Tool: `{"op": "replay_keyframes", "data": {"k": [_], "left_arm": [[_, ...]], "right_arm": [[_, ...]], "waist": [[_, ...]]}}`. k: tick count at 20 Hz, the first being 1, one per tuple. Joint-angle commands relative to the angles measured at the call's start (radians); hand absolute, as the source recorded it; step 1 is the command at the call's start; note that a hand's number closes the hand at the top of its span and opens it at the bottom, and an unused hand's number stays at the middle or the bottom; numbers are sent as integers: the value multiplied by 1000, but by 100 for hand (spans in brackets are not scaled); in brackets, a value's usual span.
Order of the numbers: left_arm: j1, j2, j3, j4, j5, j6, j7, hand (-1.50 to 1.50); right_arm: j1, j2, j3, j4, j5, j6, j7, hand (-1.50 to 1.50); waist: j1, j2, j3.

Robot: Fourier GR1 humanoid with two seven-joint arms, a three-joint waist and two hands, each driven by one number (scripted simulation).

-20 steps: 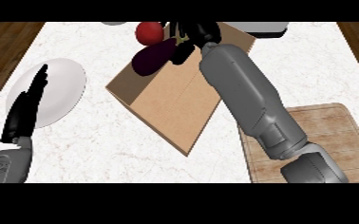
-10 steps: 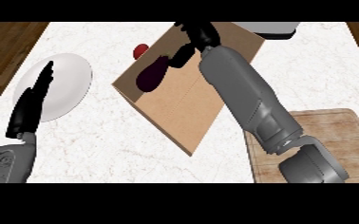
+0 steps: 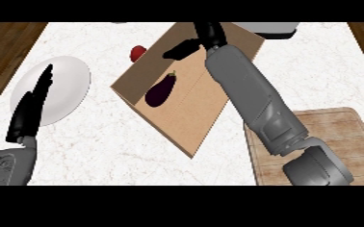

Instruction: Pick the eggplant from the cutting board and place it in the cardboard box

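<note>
Released since half a second ago, the dark purple eggplant (image 3: pixel 160 90) has left the black right hand (image 3: pixel 207 36), which hangs open and empty over the far end of the shallow brown cardboard box (image 3: pixel 188 118). The eggplant lies on the box floor, left of the forearm. Placement judged complete.

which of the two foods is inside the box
The dark purple eggplant; it lies on the box floor. The red one sits outside, on the counter beside the box.
</note>
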Motion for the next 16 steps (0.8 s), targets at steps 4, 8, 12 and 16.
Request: {"op": "replay_keyframes", "data": {"k": [4, 8, 12, 16], "left_arm": [[43, 22, 19, -81, 0, -2, 68, 0], [69, -35, 4, -48, -16, 43, 14, 0], [96, 5, 27, -99, 12, -4, 20, 0], [79, 4, 34, -59, 16, -11, 0, 0]], "right_arm": [[-25, -36, -145, -3, -120, 27, -88, -150], [18, -124, -192, -6, -165, 146, -147, -150], [104, -258, -230, 22, -183, 221, -207, -150], [130, -351, -244, 38, -181, 296, -245, -150]], "waist": [[-32, -13, 1], [-50, -13, 0], [-50, -14, 1], [-52, -12, 0]]}}
